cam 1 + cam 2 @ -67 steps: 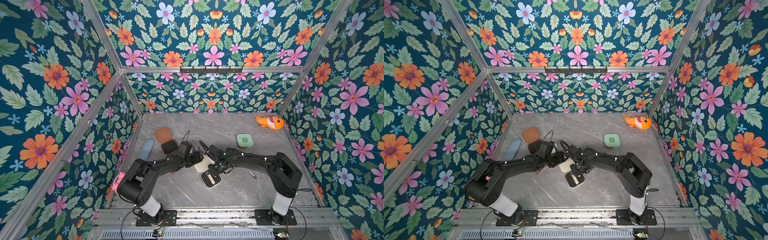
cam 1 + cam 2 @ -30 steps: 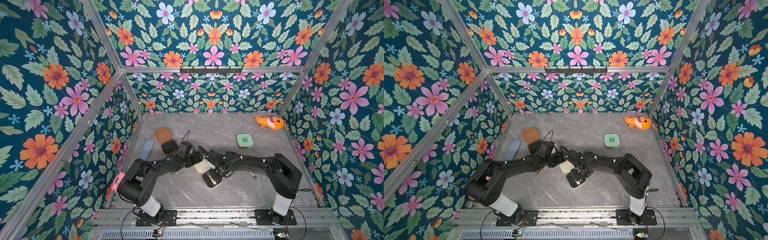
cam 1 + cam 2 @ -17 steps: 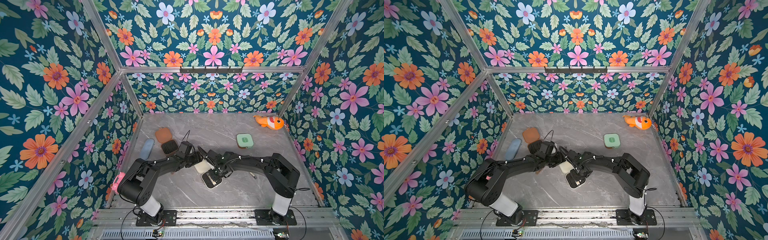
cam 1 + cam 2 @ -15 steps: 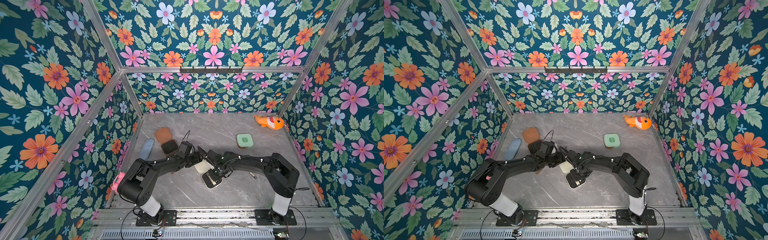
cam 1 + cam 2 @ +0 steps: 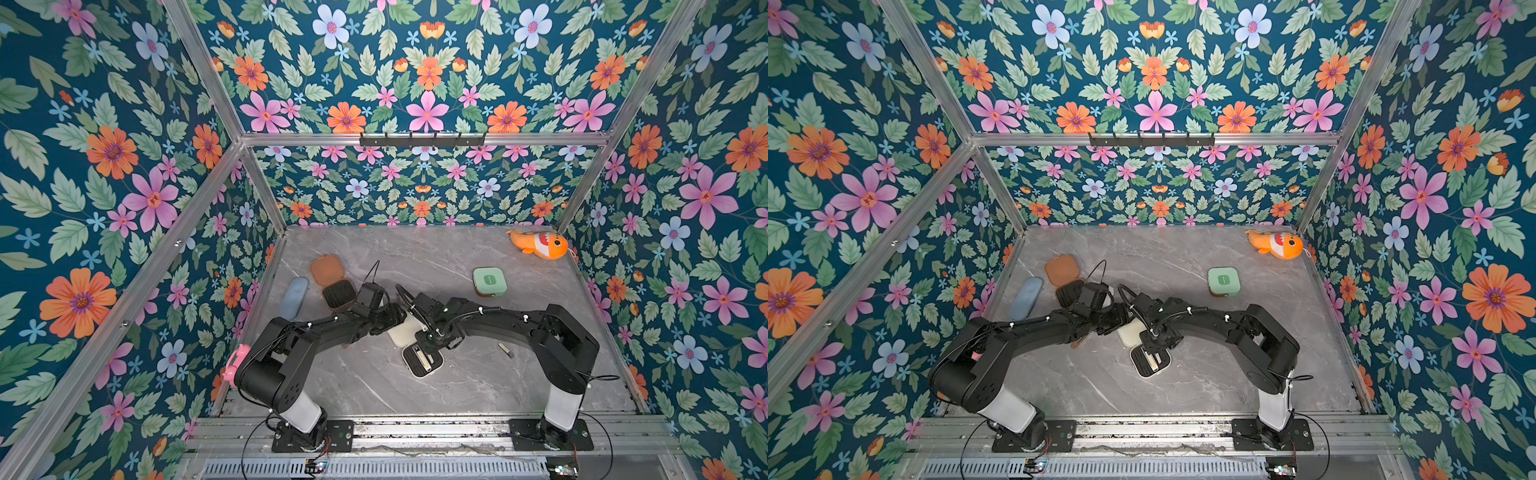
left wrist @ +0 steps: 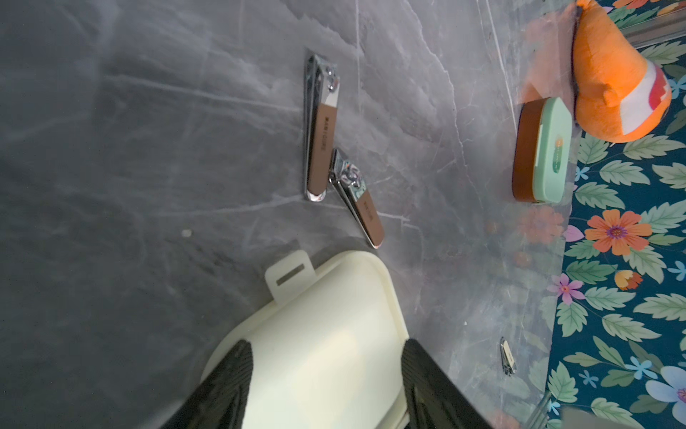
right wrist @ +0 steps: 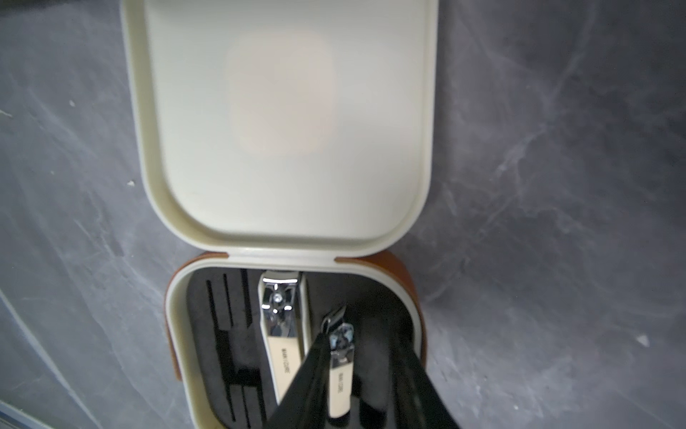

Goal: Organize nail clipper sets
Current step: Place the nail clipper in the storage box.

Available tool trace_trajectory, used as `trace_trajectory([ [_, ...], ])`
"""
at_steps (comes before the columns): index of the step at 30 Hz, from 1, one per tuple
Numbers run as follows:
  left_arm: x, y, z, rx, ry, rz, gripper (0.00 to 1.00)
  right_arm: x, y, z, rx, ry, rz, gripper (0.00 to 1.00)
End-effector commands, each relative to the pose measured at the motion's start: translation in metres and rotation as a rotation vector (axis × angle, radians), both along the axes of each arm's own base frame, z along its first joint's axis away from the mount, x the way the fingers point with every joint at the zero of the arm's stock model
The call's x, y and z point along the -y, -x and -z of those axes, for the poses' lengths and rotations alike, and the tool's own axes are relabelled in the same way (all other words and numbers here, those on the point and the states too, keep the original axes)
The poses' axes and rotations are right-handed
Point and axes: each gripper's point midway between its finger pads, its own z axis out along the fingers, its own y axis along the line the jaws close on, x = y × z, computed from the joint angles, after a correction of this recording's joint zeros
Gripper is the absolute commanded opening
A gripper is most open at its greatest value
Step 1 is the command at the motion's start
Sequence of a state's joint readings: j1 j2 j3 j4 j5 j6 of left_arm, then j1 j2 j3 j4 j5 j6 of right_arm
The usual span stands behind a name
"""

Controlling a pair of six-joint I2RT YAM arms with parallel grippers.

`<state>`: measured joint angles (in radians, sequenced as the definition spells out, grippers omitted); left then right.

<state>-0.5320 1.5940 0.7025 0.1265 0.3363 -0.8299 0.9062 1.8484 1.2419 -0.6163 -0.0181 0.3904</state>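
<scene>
Left gripper (image 6: 326, 345) clamps cream lid (image 6: 334, 297); right gripper (image 7: 362, 341) parted, astride small clipper (image 7: 339, 375) lying in tray (image 7: 222, 334).

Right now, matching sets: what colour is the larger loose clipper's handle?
Brown. The larger loose clipper shows best in the left wrist view.

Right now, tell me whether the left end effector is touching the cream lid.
Touching. In the left wrist view, the left end effector has its fingers against the cream lid, one on each side, with no gap showing.
</scene>
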Motion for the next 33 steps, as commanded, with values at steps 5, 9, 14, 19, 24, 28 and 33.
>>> trace_trajectory([
  [5,0.0,0.0,-0.001,0.01,-0.005,0.01,0.67,-0.006,0.0,-0.017,0.006,-0.041,0.003,0.3],
  [9,0.0,0.0,-0.001,0.011,-0.006,0.01,0.67,-0.003,0.003,-0.015,-0.006,-0.039,0.004,0.22],
  [14,0.0,0.0,-0.001,0.012,-0.006,0.008,0.67,-0.001,0.01,-0.004,-0.032,-0.039,0.006,0.16],
  [19,-0.001,0.0,-0.001,0.012,-0.007,0.009,0.67,0.001,0.018,0.008,-0.064,-0.044,0.015,0.15],
  [24,0.0,0.0,-0.001,0.01,-0.007,0.01,0.67,0.003,0.022,0.015,-0.075,-0.025,0.015,0.13],
  [28,0.0,0.0,-0.002,0.011,-0.006,0.01,0.67,0.005,0.019,0.01,-0.059,-0.017,0.028,0.13],
  [33,0.001,-0.002,-0.006,0.02,-0.004,0.015,0.67,0.013,0.008,-0.012,0.006,-0.004,0.072,0.18],
])
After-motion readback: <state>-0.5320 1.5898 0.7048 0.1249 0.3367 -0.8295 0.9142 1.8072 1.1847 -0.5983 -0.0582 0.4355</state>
